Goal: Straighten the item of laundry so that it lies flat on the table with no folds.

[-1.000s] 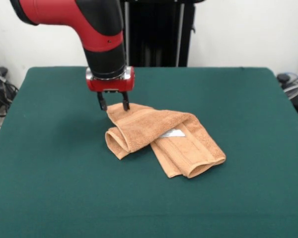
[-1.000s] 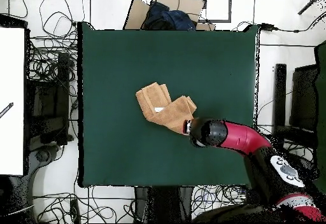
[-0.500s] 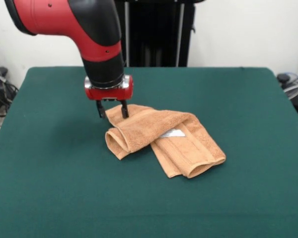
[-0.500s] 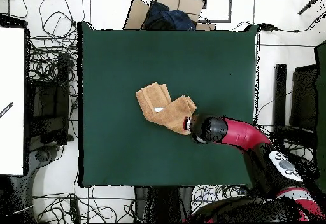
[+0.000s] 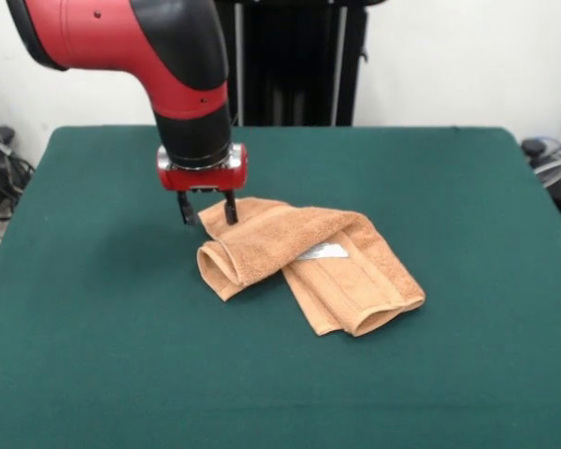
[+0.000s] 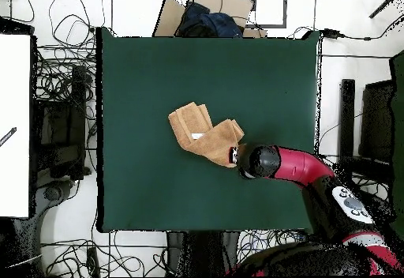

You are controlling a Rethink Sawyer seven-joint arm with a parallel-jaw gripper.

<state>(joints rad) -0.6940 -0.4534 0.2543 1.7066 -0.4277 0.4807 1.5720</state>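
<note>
The tan-orange towel lies crumpled and folded near the middle of the dark green table, with one end rolled over and a small white tag showing on top. My gripper is open, low over the towel's far left corner, with one finger on each side of that corner. In the overhead view the towel lies on the table, and the arm's head covers the gripper at the towel's lower right corner.
The black pedestal stands behind the table's far edge. In the overhead view a cardboard box sits past the top edge, a white surface lies at the left, and cables lie round the table.
The gripper has come down and shifted slightly left in the front view, so its fingers now straddle the towel's far left corner. The towel has not visibly moved.
</note>
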